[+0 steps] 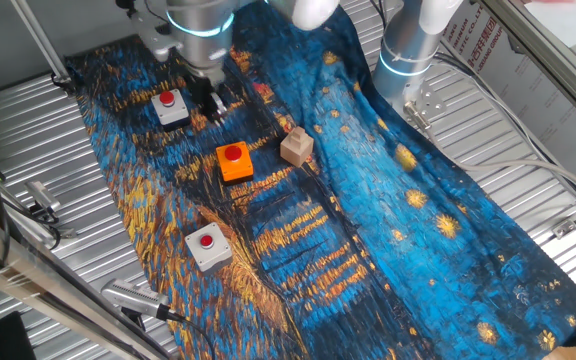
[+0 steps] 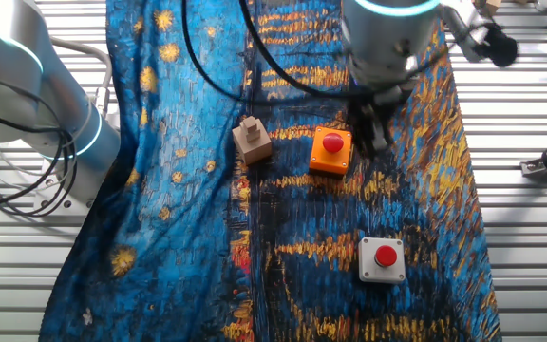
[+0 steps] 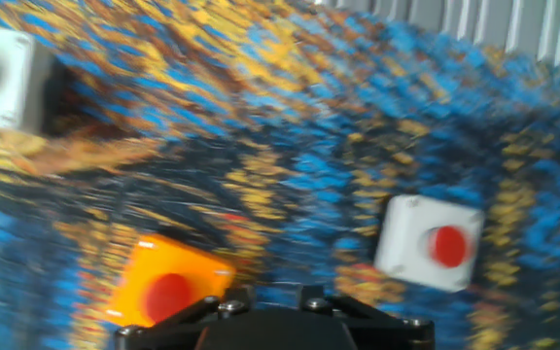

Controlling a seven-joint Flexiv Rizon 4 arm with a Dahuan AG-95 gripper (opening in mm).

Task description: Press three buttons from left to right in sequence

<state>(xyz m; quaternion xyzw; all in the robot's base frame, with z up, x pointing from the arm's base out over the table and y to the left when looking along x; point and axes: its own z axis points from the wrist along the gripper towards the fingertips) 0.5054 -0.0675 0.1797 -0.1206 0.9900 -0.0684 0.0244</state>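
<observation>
The black two-finger hand point(image 1: 211, 100) hangs well above the cloth between the far light-grey square box with a round red button point(image 1: 171, 108) and the orange square box with a red button point(image 1: 234, 161), and the fingers are partly spread. The third box, light grey with a red button point(image 1: 207, 246), sits nearest the front edge of the blue and gold painted cloth point(image 1: 438, 220) covering the ribbed metal bench point(image 1: 28, 120).

Risk, as I judge it: the hand view is smeared with motion, so a fast descent could land off-centre, clip the orange box's rim and skid it across the loose cloth. A small tan wooden block point(image 1: 296, 146) stands near the orange box; a wide swing could knock it.

Orientation: all three buttons face straight up. The boxes are square, so none has a real long axis, but the row runs diagonally down the cloth in one fixed view. The orange box is turned slightly against the grey ones
</observation>
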